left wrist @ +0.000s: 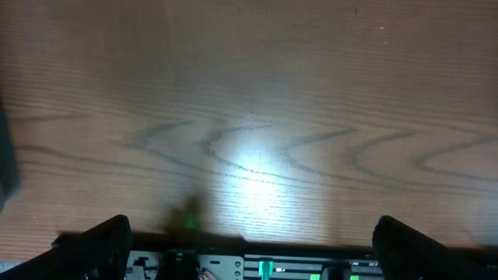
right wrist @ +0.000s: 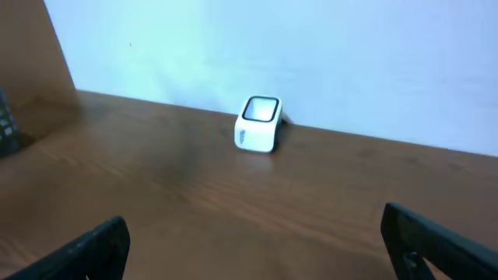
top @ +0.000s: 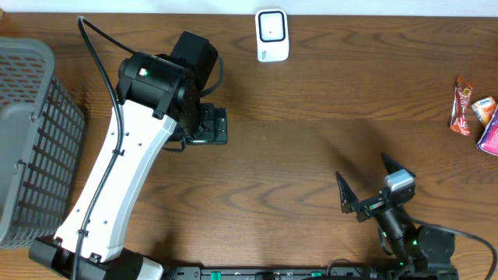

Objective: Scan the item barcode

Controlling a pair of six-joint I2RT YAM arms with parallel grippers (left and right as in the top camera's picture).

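My left gripper (top: 208,124) and right gripper (top: 359,164) are both spread wide, holding nothing, with broad brown wooden table (top: 296,155) between them. Colourful snack packets (top: 465,105) lie at the right edge and a white box-shaped scanner (top: 272,35) at the far edge. A grey plastic mesh basket (top: 31,132) is on the left; I cannot tell its contents.

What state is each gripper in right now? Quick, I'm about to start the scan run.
Left gripper: open, holding nothing.
Right gripper: open, holding nothing.

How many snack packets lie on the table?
3, all at the right edge: red packet, orange packet beside it, pink packet below, cut off. Others may be hidden.
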